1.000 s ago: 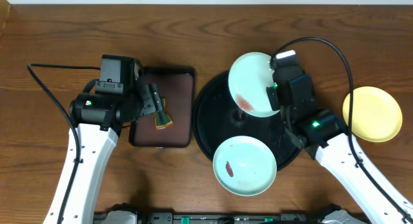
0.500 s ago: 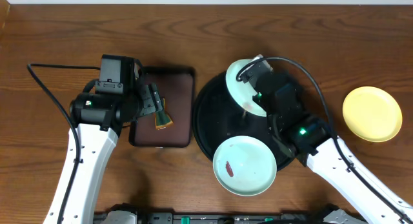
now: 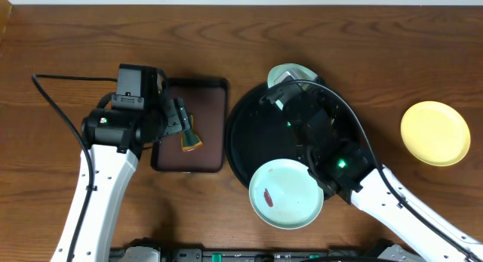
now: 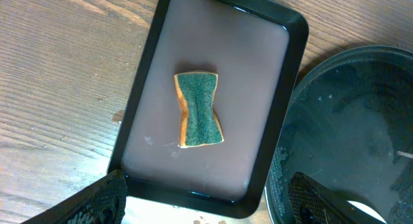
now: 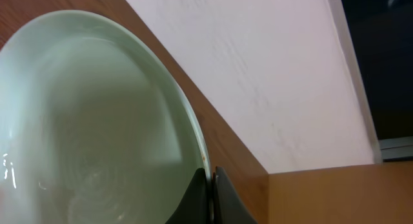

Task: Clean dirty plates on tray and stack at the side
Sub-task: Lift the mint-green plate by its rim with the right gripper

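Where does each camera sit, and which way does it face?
Overhead: above the table, facing down; left arm, right arm show.
Left wrist: over the brown tray, facing down at the sponge; own fingertips at bottom.
Right wrist: behind the right gripper, facing the tilted plate and wall; gripper pinches rim.
Shared: overhead and left wrist show the sponge.

The left arm (image 3: 98,186) is stretched from the near edge up the left half of the worktop, with the wrist bent to the right. The left gripper (image 4: 213,208) is held with its fingers (image 4: 106,195) spread wide. The right arm (image 3: 392,209) is extended from the near right corner toward the far edge. The right gripper (image 5: 210,185) is pinched onto the rim of a plate (image 5: 97,121).
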`<state>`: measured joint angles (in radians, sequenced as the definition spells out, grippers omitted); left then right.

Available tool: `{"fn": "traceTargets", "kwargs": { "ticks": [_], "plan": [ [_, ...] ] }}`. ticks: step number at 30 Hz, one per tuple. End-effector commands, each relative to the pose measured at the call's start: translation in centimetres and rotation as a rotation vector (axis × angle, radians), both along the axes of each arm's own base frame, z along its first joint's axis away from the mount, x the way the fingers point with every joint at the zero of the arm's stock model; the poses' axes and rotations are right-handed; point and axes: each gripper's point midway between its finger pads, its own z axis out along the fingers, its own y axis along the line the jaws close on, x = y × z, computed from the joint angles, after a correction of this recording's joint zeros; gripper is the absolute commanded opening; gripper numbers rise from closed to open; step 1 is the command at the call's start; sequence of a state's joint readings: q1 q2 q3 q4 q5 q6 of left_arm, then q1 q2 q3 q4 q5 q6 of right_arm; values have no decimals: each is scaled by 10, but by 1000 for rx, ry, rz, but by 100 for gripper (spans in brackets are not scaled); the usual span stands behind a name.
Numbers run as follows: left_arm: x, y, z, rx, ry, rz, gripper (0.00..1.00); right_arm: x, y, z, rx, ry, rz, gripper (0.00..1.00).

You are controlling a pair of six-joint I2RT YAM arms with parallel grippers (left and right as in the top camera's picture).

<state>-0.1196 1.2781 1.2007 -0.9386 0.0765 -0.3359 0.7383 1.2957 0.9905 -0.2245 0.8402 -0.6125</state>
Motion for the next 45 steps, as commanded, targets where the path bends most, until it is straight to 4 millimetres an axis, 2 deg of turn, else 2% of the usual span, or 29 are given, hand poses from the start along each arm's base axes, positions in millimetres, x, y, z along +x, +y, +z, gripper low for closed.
{"fn": "traceTargets", "kwargs": {
  "ticks": [1,13,37,43,45],
  "plan": [
    [3,0,9,0,-23,-9,81,-1,1,11,-35,-27,-13,1],
    [3,0,9,0,-23,-9,81,-1,-2,18,-28,-59,-43,1],
    [3,0,9,0,-23,-9,81,-1,-3,18,-26,-60,-45,1],
    [3,0,9,0,-23,-9,81,1,-3,15,108,-80,-94,1],
    [3,0,9,0,-23,-9,81,2,-3,11,98,-75,-100,1]
  ]
}}
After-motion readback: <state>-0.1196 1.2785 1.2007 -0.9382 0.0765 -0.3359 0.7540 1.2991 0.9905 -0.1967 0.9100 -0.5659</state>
